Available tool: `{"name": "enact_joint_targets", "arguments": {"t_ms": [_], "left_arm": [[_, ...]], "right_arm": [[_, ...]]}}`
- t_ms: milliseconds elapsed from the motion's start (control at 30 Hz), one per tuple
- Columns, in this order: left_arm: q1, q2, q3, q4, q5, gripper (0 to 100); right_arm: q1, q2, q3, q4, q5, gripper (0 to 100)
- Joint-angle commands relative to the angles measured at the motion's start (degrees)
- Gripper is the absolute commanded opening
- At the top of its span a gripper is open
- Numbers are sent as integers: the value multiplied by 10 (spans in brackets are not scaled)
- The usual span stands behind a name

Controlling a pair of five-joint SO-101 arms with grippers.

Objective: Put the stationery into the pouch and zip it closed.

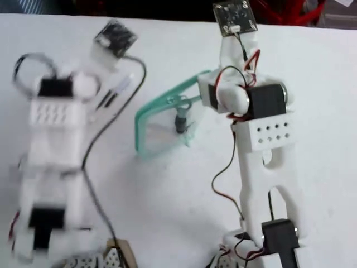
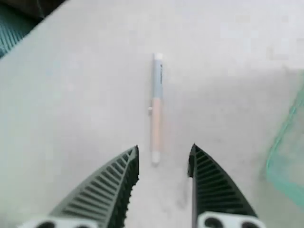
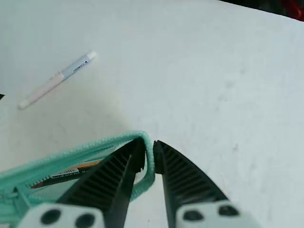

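Pen point(image 2: 156, 109): at ten o'clock of pouch point(image 3: 71, 154); we see its long axis running seven-to-one o'clock.
Left gripper point(image 2: 164, 154): wide, flanking the pen's tip.
Right gripper point(image 3: 148, 147): pinching the pouch rim.

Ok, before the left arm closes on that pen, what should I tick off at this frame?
1. Left gripper open: ok, jaws stand apart.
2. Pen lined up: ok, its near end lies between the fingertips, not yet gripped.
3. Pen free on the table: ok, nothing touches it.
4. Right gripper holding the pouch: ok, shut on the teal rim.
5. Pouch mouth open: ok, the rim is lifted; how wide, cannot tell.
6. Earlier item inside: ok, a pencil-like piece lies in the pouch.
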Motion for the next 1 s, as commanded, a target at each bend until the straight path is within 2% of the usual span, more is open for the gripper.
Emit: {"name": "enact_joint_targets", "arguments": {"t_ms": [0,100,333,600,833,967], "left_arm": [[-1,192,-193,54,-13,177],[-1,313,-320,80,-13,177],[2,564,-557,80,-13,177],[-14,752,-856,98,-9,181],[-28,827,-901,120,35,181],[-18,832,-901,203,-13,177]], "right_arm": [[7,0,13,7,0,18],[7,0,40,-9,0,18],[7,0,69,-34,0,18],[7,0,70,-31,0,18],[2,0,96,-43,0,18],[2,0,97,-44,0,18]]}}
